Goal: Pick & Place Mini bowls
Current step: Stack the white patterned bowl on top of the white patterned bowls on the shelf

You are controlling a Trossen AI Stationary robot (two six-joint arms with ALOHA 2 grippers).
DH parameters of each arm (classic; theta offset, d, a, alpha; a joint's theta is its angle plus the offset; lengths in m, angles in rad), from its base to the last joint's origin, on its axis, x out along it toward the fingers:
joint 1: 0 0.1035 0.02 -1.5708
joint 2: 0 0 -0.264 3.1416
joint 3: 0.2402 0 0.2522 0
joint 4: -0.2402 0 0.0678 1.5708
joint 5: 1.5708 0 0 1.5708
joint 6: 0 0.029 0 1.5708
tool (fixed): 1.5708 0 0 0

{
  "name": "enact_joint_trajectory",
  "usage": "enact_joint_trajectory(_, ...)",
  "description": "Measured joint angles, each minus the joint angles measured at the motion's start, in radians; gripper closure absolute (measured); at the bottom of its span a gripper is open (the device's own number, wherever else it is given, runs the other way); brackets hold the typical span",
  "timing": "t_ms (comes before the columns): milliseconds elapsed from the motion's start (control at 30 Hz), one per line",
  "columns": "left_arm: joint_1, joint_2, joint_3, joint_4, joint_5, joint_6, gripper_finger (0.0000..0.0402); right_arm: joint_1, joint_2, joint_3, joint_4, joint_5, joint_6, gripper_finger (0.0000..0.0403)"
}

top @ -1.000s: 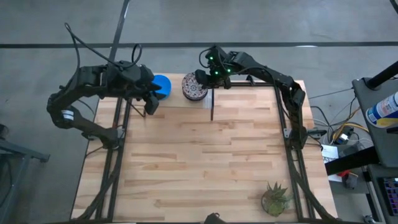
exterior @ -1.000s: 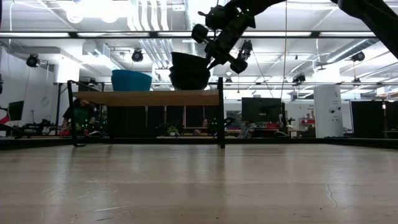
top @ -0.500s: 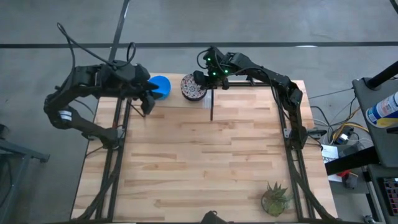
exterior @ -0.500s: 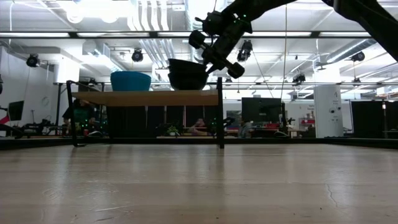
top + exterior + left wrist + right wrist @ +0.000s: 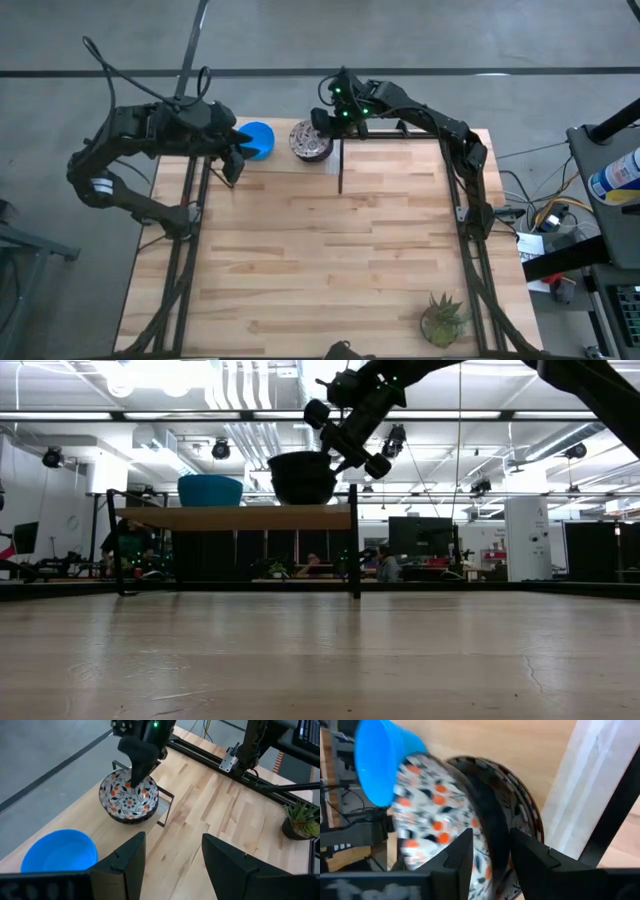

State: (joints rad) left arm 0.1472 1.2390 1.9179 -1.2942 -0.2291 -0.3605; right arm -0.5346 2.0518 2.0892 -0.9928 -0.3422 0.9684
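A stack of white patterned mini bowls (image 5: 311, 141) stands on a raised wooden shelf (image 5: 240, 517) at the table's far edge. A plain blue mini bowl (image 5: 258, 139) stands beside it to the left. My right gripper (image 5: 491, 857) is at the stack's right side, its fingers astride the top bowl's rim with a gap between them. In the left wrist view one of those fingers (image 5: 139, 762) reaches into the top bowl (image 5: 129, 794). My left gripper (image 5: 172, 865) hovers open and empty just near-left of the blue bowl (image 5: 60, 854). My right gripper has one finger (image 5: 452, 857) inside the top patterned bowl and the other outside its rim (image 5: 492, 827), coming slanting down from the table's right. Whether the fingers touch the rim I cannot tell. The bowl sits nested in the stack on the shelf.
The shelf stands on thin black legs (image 5: 340, 170) above the table's far left part. A small potted plant (image 5: 443, 318) stands near the right front corner. Bare wooden tabletop (image 5: 330, 250) lies between them.
The top patterned bowl, held slightly raised above the one beneath a second ago, has sunk down and now sits nested in the stack. My right gripper stayed at about the same height. My left arm has drifted slightly toward the table's left edge.
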Motion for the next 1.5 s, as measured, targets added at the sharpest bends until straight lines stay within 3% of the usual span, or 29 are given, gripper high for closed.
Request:
enact_joint_trajectory(500, 0.0, 0.0, 0.0, 0.0, 0.0, 0.015, 0.0215, 0.0, -0.003, 0.039, -0.016, 0.029, -0.004, 0.0279)
enact_joint_trajectory(1333, 0.0, 0.0, 0.0, 0.0, 0.0, 0.021, 0.0215, 0.0, -0.003, 0.049, -0.072, 0.083, -0.153, 0.0289)
enact_joint_trajectory(1500, 0.0, 0.0, -0.001, 0.0, 0.0, 0.021, 0.0215, -0.001, -0.003, 0.047, -0.083, 0.088, -0.164, 0.0316)
